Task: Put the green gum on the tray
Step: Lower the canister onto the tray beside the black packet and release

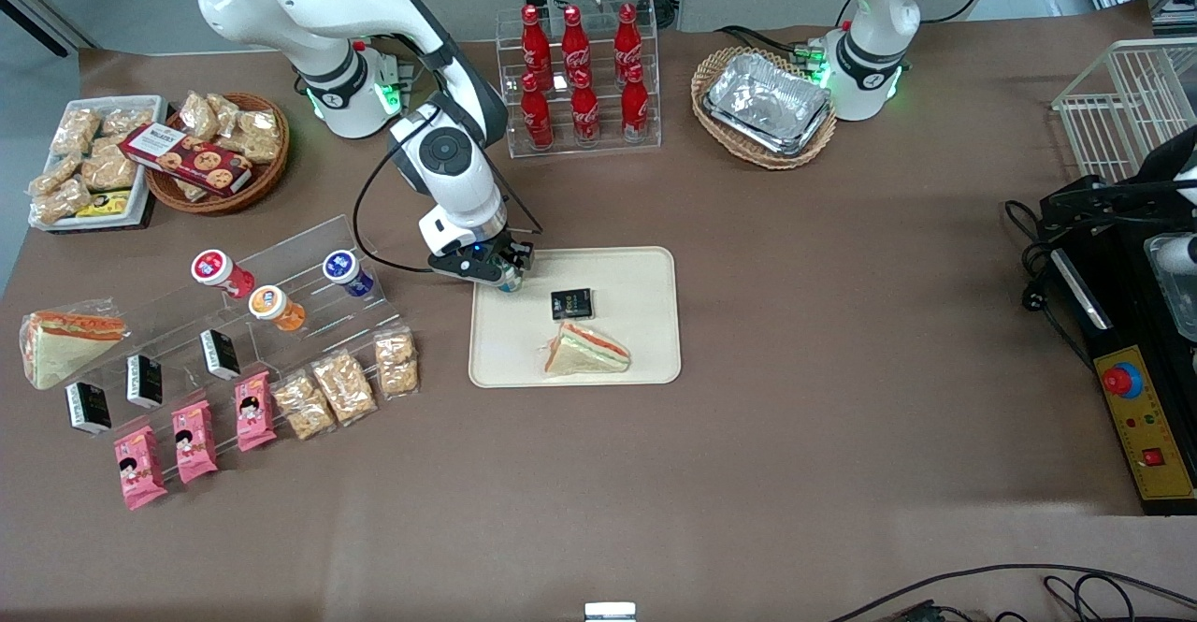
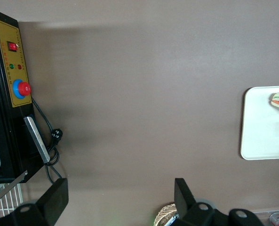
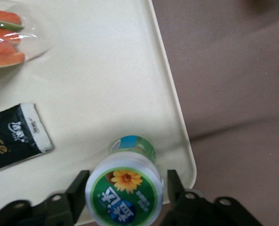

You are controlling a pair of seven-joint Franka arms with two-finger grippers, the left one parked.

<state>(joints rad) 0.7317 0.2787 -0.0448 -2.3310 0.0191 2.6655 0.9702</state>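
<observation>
The green gum (image 3: 124, 190) is a small bottle with a white-rimmed green lid bearing a yellow flower. It stands upright on the cream-beige tray (image 3: 106, 70), close to its rounded corner, and also shows in the front view (image 1: 510, 280). My right gripper (image 3: 126, 188) straddles the lid. One finger (image 3: 81, 190) touches the rim and the other finger (image 3: 172, 186) stands a sliver off it, and the jaws are well open. In the front view the gripper (image 1: 506, 273) hangs low over the tray's (image 1: 645, 271) corner toward the working arm's end.
A black packet (image 1: 571, 303) and a wrapped sandwich (image 1: 586, 351) lie on the tray. A clear tiered stand holds red-lidded (image 1: 216, 267), orange-lidded (image 1: 268, 303) and purple-lidded (image 1: 342, 267) bottles toward the working arm's end. Cola bottles (image 1: 580, 75) stand farther from the camera.
</observation>
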